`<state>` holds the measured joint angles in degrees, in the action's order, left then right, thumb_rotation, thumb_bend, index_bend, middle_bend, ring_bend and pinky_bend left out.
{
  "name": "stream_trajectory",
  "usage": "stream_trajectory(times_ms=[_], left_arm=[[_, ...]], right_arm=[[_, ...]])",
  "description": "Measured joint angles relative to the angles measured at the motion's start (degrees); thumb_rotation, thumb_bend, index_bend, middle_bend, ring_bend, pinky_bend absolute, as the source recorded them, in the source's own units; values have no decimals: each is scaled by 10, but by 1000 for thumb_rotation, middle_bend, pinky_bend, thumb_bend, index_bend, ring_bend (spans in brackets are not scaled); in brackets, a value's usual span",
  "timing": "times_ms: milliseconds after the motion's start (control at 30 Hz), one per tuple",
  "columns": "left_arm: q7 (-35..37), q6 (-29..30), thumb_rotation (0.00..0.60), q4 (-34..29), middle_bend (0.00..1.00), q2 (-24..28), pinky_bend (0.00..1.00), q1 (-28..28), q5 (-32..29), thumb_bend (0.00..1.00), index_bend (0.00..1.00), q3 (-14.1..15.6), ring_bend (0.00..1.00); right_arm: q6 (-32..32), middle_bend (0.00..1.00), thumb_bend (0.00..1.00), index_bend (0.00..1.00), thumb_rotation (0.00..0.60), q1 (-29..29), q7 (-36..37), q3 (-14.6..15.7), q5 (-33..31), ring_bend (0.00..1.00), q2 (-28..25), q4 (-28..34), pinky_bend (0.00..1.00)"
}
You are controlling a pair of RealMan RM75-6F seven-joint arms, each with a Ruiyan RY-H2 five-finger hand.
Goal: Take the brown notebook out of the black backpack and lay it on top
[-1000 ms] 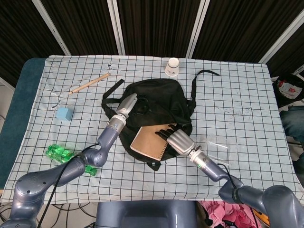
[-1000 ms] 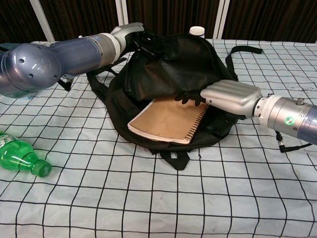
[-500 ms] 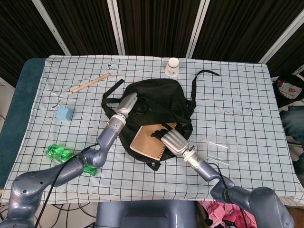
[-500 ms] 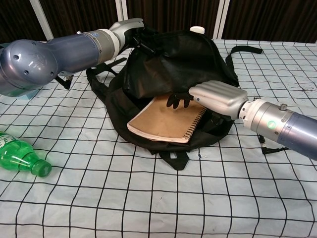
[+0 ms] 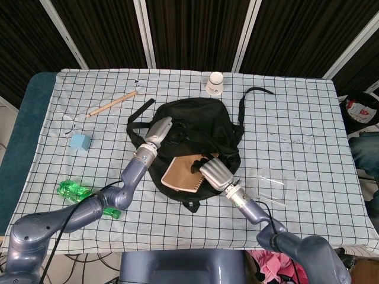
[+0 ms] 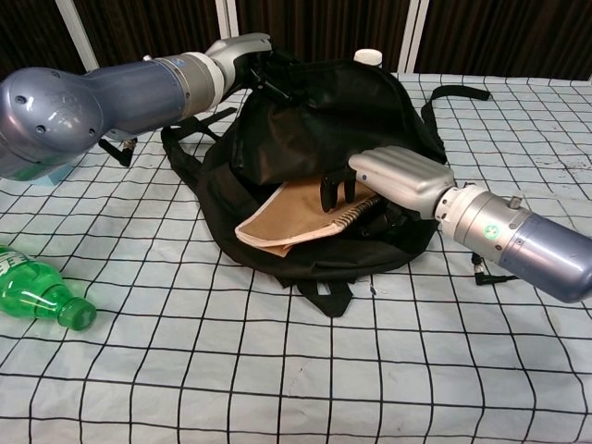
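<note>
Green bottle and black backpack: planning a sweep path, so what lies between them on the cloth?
Only bare checked cloth between green bottle and black backpack, in the chest view.

The backpack [image 5: 201, 127] was plain black, straps included. The notebook [image 5: 179, 173] had a brown cover, pale page edges and a dark spiral binding. The right hand [image 6: 388, 176] had a silver back and black fingers; the left hand [image 5: 159, 130] was likewise silver. Both arms were metallic grey-blue. The tablecloth [image 5: 308, 118] was white, ruled with a black grid. The bottle [image 6: 37, 296] was translucent green. The cup [image 5: 214, 83] was white. The block [image 5: 79, 141] was light blue. The stick [image 5: 111, 104] was tan.
</note>
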<state>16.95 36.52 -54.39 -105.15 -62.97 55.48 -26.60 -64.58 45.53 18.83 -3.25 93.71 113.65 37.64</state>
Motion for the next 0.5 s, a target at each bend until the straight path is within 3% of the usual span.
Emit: stream_trajectory(times_ms=[267, 500], left_arm=[[-17, 7, 600, -14, 600, 10, 111, 3, -10, 503, 589, 0, 288], [-20, 7, 600, -15, 600, 12, 111, 6, -16, 503, 590, 1, 289]], right_arm=[[-18, 608, 501, 716, 600, -3, 56, -18, -20, 546, 7, -1, 305], [-38, 642, 500, 767, 600, -10, 73, -25, -28, 573, 3, 6, 310]])
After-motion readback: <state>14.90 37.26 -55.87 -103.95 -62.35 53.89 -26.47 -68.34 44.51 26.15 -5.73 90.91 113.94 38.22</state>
